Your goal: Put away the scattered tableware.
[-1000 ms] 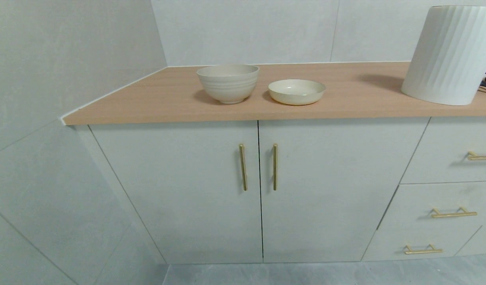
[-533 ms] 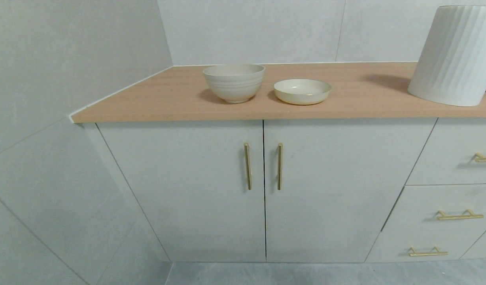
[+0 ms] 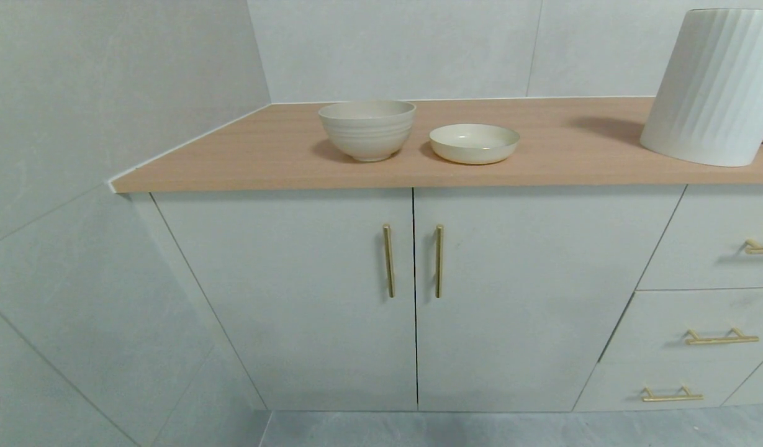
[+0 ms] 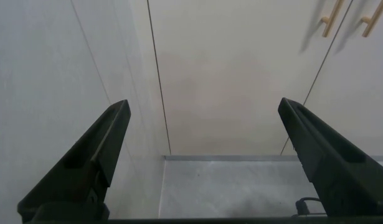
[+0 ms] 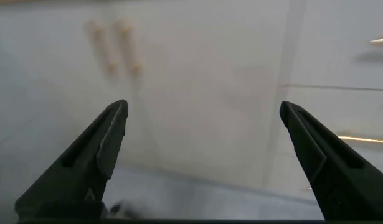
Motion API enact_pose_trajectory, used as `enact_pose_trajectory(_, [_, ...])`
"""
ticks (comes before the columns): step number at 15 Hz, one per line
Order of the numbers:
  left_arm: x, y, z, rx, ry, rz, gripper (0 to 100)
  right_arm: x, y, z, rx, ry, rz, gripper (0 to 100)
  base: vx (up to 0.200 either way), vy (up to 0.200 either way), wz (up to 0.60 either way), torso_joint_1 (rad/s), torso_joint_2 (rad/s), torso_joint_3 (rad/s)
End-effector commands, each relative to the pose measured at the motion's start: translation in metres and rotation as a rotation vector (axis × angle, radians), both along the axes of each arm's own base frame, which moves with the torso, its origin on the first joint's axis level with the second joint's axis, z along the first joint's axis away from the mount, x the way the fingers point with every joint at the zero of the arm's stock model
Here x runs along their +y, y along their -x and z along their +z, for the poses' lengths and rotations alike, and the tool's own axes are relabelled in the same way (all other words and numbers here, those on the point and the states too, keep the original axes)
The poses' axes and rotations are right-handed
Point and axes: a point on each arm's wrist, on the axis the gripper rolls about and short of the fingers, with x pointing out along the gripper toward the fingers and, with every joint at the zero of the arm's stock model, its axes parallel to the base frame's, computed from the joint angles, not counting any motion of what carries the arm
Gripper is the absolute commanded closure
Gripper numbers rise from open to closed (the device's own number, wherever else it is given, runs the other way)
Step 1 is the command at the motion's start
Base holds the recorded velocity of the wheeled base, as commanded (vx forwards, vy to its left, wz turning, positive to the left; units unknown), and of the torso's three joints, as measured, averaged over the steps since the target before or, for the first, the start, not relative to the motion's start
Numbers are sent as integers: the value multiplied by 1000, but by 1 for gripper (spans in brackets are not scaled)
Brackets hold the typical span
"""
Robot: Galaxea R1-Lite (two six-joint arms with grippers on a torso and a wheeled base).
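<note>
Soft, even light fills the room with no glare. The bowl (image 3: 367,129), dish (image 3: 474,143) and white cylinder (image 3: 707,87) throw faint shadows across the countertop (image 3: 263,162) toward the left gripper's (image 4: 202,104) side. Beyond the right gripper (image 5: 202,104), the gold handles (image 5: 129,50) smear into blur. Both grippers read as dark silhouettes.

A tall white ribbed tub (image 3: 710,87) stands at the right end of the wooden counter (image 3: 263,161). Below the counter are drawers (image 3: 667,347) with gold handles (image 3: 721,338).
</note>
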Motion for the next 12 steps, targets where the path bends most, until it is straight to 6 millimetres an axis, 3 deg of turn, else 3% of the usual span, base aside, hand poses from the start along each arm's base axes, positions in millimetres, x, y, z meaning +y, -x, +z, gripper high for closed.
enact_pose_trajectory(1, [0,0,0,0,0,0,0,4,-26,11,164,16,125,0,0,0,0,0,0,0])
enact_pose_trajectory(2, [0,0,0,0,-1,0,0,13,-61,14,338,48,258,0,0,0,0,0,0,0])
enact_pose_trajectory(6, [0,0,0,0,-1,0,0,47,-133,24,471,150,399,0,0,0,0,0,0,0])
enact_pose_trajectory(10, [0,0,0,0,-1,0,0,104,-217,18,473,173,503,0,0,0,0,0,0,0])
enact_pose_trajectory(11, [0,0,0,0,-1,0,0,111,-226,16,467,174,511,0,0,0,0,0,0,0])
enact_pose_trajectory(12, [0,0,0,0,-1,0,0,131,-251,13,433,170,535,0,0,0,0,0,0,0])
